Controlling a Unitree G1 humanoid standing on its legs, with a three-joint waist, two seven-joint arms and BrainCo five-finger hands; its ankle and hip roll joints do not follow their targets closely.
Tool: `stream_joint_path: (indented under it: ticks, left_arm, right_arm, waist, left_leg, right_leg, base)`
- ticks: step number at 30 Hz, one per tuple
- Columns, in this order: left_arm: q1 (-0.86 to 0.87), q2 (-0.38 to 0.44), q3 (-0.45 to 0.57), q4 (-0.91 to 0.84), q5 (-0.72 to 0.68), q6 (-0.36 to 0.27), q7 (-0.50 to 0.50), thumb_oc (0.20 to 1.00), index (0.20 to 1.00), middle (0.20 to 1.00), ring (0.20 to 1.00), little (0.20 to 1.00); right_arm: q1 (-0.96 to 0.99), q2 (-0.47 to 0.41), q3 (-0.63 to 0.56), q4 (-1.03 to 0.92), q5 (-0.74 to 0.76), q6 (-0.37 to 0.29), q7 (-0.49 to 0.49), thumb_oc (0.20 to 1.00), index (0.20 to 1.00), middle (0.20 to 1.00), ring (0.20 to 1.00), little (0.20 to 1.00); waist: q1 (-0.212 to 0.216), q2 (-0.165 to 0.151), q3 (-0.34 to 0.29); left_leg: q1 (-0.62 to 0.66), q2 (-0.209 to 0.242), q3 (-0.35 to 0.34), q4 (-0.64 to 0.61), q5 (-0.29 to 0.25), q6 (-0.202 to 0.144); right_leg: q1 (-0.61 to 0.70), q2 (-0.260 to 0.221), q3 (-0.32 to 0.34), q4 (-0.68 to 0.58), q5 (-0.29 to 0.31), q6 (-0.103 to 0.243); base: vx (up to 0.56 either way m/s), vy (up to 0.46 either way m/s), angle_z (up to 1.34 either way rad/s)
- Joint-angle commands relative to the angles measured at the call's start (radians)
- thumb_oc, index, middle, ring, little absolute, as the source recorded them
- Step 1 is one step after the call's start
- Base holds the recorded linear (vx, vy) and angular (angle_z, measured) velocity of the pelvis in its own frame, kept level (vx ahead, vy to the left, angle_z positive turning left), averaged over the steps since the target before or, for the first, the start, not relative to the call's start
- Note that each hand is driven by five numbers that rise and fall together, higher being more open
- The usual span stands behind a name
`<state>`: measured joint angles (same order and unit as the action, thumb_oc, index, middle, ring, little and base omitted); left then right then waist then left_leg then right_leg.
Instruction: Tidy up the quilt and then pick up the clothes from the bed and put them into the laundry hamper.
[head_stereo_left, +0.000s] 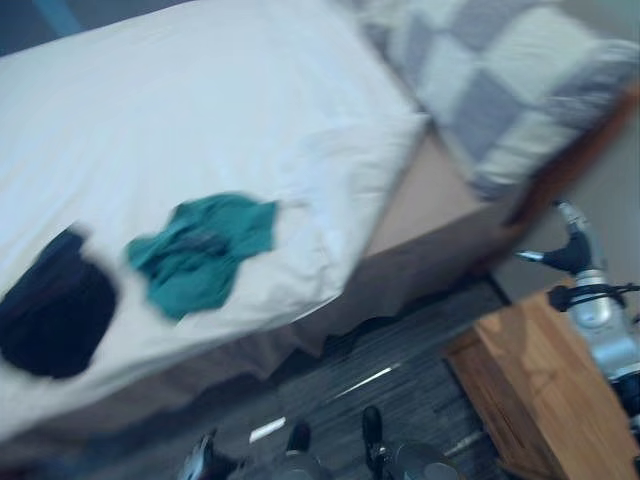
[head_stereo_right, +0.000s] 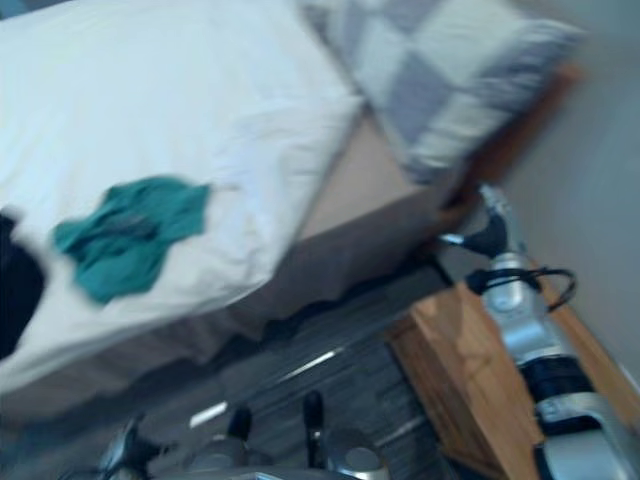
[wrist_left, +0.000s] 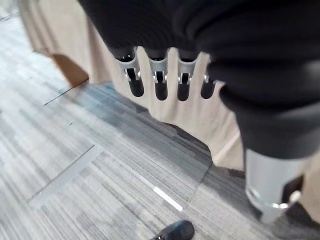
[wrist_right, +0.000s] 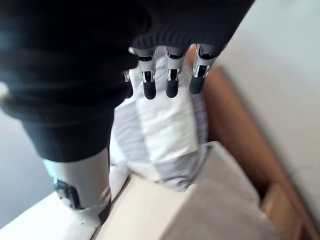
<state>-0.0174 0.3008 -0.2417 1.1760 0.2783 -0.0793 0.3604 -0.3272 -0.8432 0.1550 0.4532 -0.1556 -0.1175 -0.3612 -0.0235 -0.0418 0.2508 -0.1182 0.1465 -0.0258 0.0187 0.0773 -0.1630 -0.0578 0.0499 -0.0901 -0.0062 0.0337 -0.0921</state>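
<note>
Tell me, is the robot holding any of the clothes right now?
No, nothing is held. The left hand hangs open over the floor, the right hand is open near the checked pillow. The teal garment and black garment lie on the bed.

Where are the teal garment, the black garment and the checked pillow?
teal garment (head_stereo_left: 203, 252), left eye view, its crumpled middle.
black garment (head_stereo_left: 55, 305), left eye view, its centre.
checked pillow (head_stereo_left: 495, 80), left eye view, its top face.

Two garments (head_stereo_left: 203, 252) (head_stereo_left: 55, 305) are laid side by side on the quilt (head_stereo_left: 150, 110) near the bed's (head_stereo_left: 420, 220) front edge, a pillow (head_stereo_left: 500, 90) is set at the bed's far right corner, and a wooden cabinet (head_stereo_left: 545, 395) is placed on the floor (head_stereo_left: 390, 390) right of the bed.
</note>
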Motion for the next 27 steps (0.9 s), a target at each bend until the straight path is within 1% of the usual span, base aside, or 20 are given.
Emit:
stream_joint_path:
  ticks: [1, 2, 3, 4, 5, 6, 7, 8, 9, 10, 11, 12, 13, 14, 16, 17, 18, 19, 21, 27]
  left_arm:
    - [-0.036, 0.076, -0.015, -0.027, 0.013, 0.007, 0.004, 1.000, 1.000, 1.000, 1.000, 1.000]
    - [-0.036, 0.076, -0.015, -0.028, 0.013, 0.007, 0.004, 1.000, 1.000, 1.000, 1.000, 1.000]
    - [-0.037, 0.082, -0.034, -0.041, 0.031, 0.005, -0.010, 1.000, 1.000, 1.000, 1.000, 1.000]
    - [-0.029, 0.082, -0.043, -0.045, 0.035, 0.005, -0.022, 1.000, 1.000, 1.000, 1.000, 1.000]
    - [-0.028, 0.082, -0.042, -0.045, 0.035, 0.005, -0.022, 1.000, 1.000, 1.000, 1.000, 1.000]
    - [-0.008, 0.082, -0.050, -0.024, 0.038, 0.014, -0.031, 1.000, 1.000, 1.000, 1.000, 1.000]
    - [-0.008, 0.081, -0.049, -0.024, 0.038, 0.014, -0.031, 1.000, 1.000, 1.000, 1.000, 1.000]
    - [-0.007, 0.081, -0.057, -0.018, 0.034, 0.016, -0.031, 1.000, 1.000, 1.000, 1.000, 1.000]
    - [-0.004, 0.080, -0.057, -0.017, 0.029, 0.019, -0.029, 1.000, 1.000, 1.000, 1.000, 1.000]
    - [-0.007, 0.083, -0.056, -0.015, 0.022, 0.022, -0.028, 1.000, 1.000, 1.000, 1.000, 1.000]
    - [-0.011, 0.091, -0.058, -0.004, 0.020, 0.024, -0.025, 1.000, 1.000, 1.000, 1.000, 1.000]
    - [-0.018, 0.094, -0.060, 0.002, 0.019, 0.021, -0.026, 1.000, 1.000, 1.000, 1.000, 1.000]
    - [-0.019, 0.093, -0.058, 0.003, 0.019, 0.021, -0.026, 1.000, 1.000, 1.000, 1.000, 1.000]
    - [-0.032, 0.103, -0.076, 0.009, 0.021, 0.008, -0.032, 1.000, 1.000, 1.000, 1.000, 1.000]
    - [-0.050, 0.119, -0.091, 0.019, 0.023, 0.001, -0.027, 1.000, 1.000, 1.000, 1.000, 1.000]
    - [-0.050, 0.117, -0.090, 0.019, 0.023, 0.001, -0.027, 1.000, 1.000, 1.000, 1.000, 1.000]
    - [-0.058, 0.132, -0.085, 0.026, 0.024, -0.002, -0.025, 1.000, 1.000, 1.000, 1.000, 1.000]
    - [-0.053, 0.145, -0.076, 0.035, 0.023, -0.004, -0.011, 1.000, 1.000, 1.000, 1.000, 1.000]
    - [-0.046, 0.149, -0.070, 0.041, 0.022, -0.004, 0.000, 1.000, 1.000, 1.000, 1.000, 1.000]
    - [-0.049, 0.127, -0.110, 0.011, 0.013, -0.026, 0.022, 1.000, 1.000, 1.000, 1.000, 1.000]
  right_arm:
    - [-0.026, -0.045, -0.078, -0.036, -0.029, -0.008, -0.056, 1.000, 1.000, 1.000, 1.000, 1.000]
    - [-0.027, -0.046, -0.078, -0.035, -0.029, -0.008, -0.056, 1.000, 1.000, 1.000, 1.000, 1.000]
    - [-0.048, -0.084, -0.093, -0.013, -0.042, 0.011, -0.066, 1.000, 1.000, 1.000, 1.000, 1.000]
    - [-0.071, -0.107, -0.084, -0.005, -0.051, 0.017, -0.061, 1.000, 1.000, 1.000, 1.000, 1.000]
    - [-0.071, -0.107, -0.083, -0.004, -0.051, 0.017, -0.061, 1.000, 1.000, 1.000, 1.000, 1.000]
    - [-0.128, -0.108, -0.039, 0.052, -0.057, 0.030, -0.048, 1.000, 1.000, 1.000, 1.000, 1.000]
    - [-0.131, -0.108, -0.036, 0.054, -0.056, 0.029, -0.048, 1.000, 1.000, 1.000, 1.000, 1.000]
    - [-0.174, -0.107, -0.002, 0.093, -0.055, 0.031, -0.049, 1.000, 1.000, 1.000, 1.000, 1.000]
    - [-0.217, -0.094, 0.034, 0.127, -0.057, 0.036, -0.052, 1.000, 1.000, 1.000, 1.000, 1.000]
    - [-0.266, -0.090, 0.066, 0.162, -0.056, 0.043, -0.050, 1.000, 1.000, 1.000, 1.000, 1.000]
    - [-0.305, -0.086, 0.091, 0.198, -0.059, 0.052, -0.050, 1.000, 1.000, 1.000, 1.000, 1.000]
    - [-0.352, -0.090, 0.118, 0.226, -0.058, 0.056, -0.050, 1.000, 1.000, 1.000, 1.000, 1.000]
    - [-0.358, -0.090, 0.123, 0.230, -0.057, 0.055, -0.050, 1.000, 1.000, 1.000, 1.000, 1.000]
    - [-0.429, -0.089, 0.164, 0.281, -0.058, 0.060, -0.047, 1.000, 1.000, 1.000, 1.000, 1.000]
    - [-0.482, -0.085, 0.209, 0.309, -0.058, 0.062, -0.046, 1.000, 1.000, 1.000, 1.000, 1.000]
    - [-0.487, -0.085, 0.213, 0.312, -0.057, 0.061, -0.046, 1.000, 1.000, 1.000, 1.000, 1.000]
    - [-0.523, -0.098, 0.236, 0.328, -0.069, 0.064, -0.040, 1.000, 1.000, 1.000, 1.000, 1.000]
    - [-0.590, -0.082, 0.281, 0.353, -0.073, 0.059, -0.036, 1.000, 1.000, 1.000, 1.000, 1.000]
    - [-0.658, -0.072, 0.330, 0.376, -0.080, 0.056, -0.028, 1.000, 1.000, 1.000, 1.000, 1.000]
    - [-0.815, -0.089, 0.451, 0.432, -0.105, 0.040, -0.040, 1.000, 1.000, 1.000, 1.000, 1.000]
  waist:
    - [-0.018, -0.022, -0.001]
    - [-0.019, -0.022, -0.002]
    - [-0.022, -0.008, -0.005]
    - [-0.025, 0.005, -0.013]
    - [-0.025, 0.005, -0.013]
    - [-0.008, 0.004, -0.019]
    - [-0.010, 0.004, -0.019]
    - [-0.001, -0.001, -0.015]
    - [0.003, -0.003, -0.002]
    - [-0.001, -0.002, 0.017]
    - [-0.006, 0.003, 0.035]
    - [-0.007, 0.007, 0.045]
    - [-0.007, 0.010, 0.042]
    - [0.001, 0.014, 0.055]
    - [-0.002, 0.020, 0.067]
    - [-0.005, 0.021, 0.068]
    - [-0.006, 0.016, 0.069]
    - [0.006, 0.009, 0.078]
    - [0.019, 0.013, 0.082]
    - [0.022, 0.073, 0.117]
  left_leg:
    - [0.048, 0.017, 0.319, 0.088, -0.106, 0.052]
    - [0.043, 0.017, 0.318, 0.089, -0.104, 0.052]
    - [0.031, 0.027, 0.413, 0.097, -0.077, 0.042]
    - [0.049, 0.029, 0.426, 0.051, -0.074, 0.040]
    - [0.050, 0.029, 0.425, 0.051, -0.073, 0.040]
    - [0.064, 0.012, 0.367, -0.014, -0.055, 0.051]
    - [0.064, 0.011, 0.366, -0.016, -0.053, 0.051]
    - [0.076, 0.010, 0.369, -0.040, -0.053, 0.060]
    - [0.084, 0.009, 0.369, -0.058, -0.051, 0.068]
    - [0.086, 0.009, 0.366, -0.070, -0.047, 0.077]
    - [0.083, 0.016, 0.359, -0.081, -0.041, 0.078]
    - [0.076, 0.017, 0.349, -0.086, -0.039, 0.075]
    - [0.071, 0.020, 0.352, -0.087, -0.035, 0.075]
    - [0.061, 0.021, 0.326, -0.088, -0.030, 0.058]
    - [0.050, 0.025, 0.292, -0.096, -0.032, 0.039]
    - [0.050, 0.025, 0.290, -0.095, -0.034, 0.039]
    - [0.050, 0.018, 0.280, -0.094, -0.041, 0.034]
    - [0.040, 0.007, 0.267, -0.086, -0.042, 0.030]
    - [0.022, 0.016, 0.271, -0.082, -0.026, 0.022]
    - [-0.047, 0.057, 0.255, -0.102, 0.029, -0.011]
  right_leg:
    - [0.031, -0.212, -0.051, -0.038, -0.066, 0.260]
    - [0.027, -0.212, -0.052, -0.038, -0.063, 0.259]
    - [0.037, -0.207, -0.118, -0.033, -0.069, 0.251]
    - [0.047, -0.203, -0.154, -0.027, -0.073, 0.256]
    - [0.048, -0.203, -0.154, -0.027, -0.073, 0.256]
    - [0.036, -0.209, -0.190, 0.048, -0.086, 0.251]
    - [0.035, -0.211, -0.191, 0.051, -0.088, 0.252]
    - [0.011, -0.213, -0.195, 0.105, -0.089, 0.259]
    - [-0.024, -0.219, -0.191, 0.175, -0.087, 0.272]
    - [-0.099, -0.230, -0.163, 0.287, -0.075, 0.299]
    - [-0.153, -0.220, -0.110, 0.354, -0.066, 0.334]
    - [-0.185, -0.207, -0.063, 0.364, -0.068, 0.341]
    - [-0.190, -0.203, -0.061, 0.359, -0.061, 0.340]
    - [-0.167, -0.227, -0.017, 0.245, -0.068, 0.331]
    - [-0.185, -0.266, 0.043, 0.124, -0.039, 0.321]
    - [-0.182, -0.266, 0.041, 0.119, -0.039, 0.321]
    - [-0.170, -0.281, 0.062, 0.056, -0.024, 0.327]
    - [-0.182, -0.301, 0.058, 0.027, 0.010, 0.331]
    - [-0.188, -0.294, 0.050, 0.014, 0.028, 0.330]
    - [-0.225, -0.261, 0.010, 0.011, 0.026, 0.314]
  base:
    - [-0.21, -0.214, 1.73]
    - [-0.12, -0.144, 1.19]
    - [-0.02, -0.080, 1.42]
    - [-0.01, -0.078, 1.37]
    - [0.12, -0.016, 1.29]
    - [0.10, 0.002, 0.98]
    - [0.10, 0.006, 0.70]
    - [-0.01, 0.012, 0.28]
    - [-0.07, 0.027, 0.22]
    - [-0.13, 0.035, 0.28]
    - [-0.15, 0.030, 0.03]
    - [-0.11, 0.014, 0.35]
    - [-0.03, -0.071, 0.55]
    - [0.01, -0.165, 0.63]
    - [0.05, -0.207, 0.21]
    - [0.08, -0.129, 0.19]
    - [0.08, -0.130, 0.59]
    - [0.07, -0.132, 0.54]
    - [0.02, -0.179, 0.27]
    - [0.00, -0.137, 0.07]
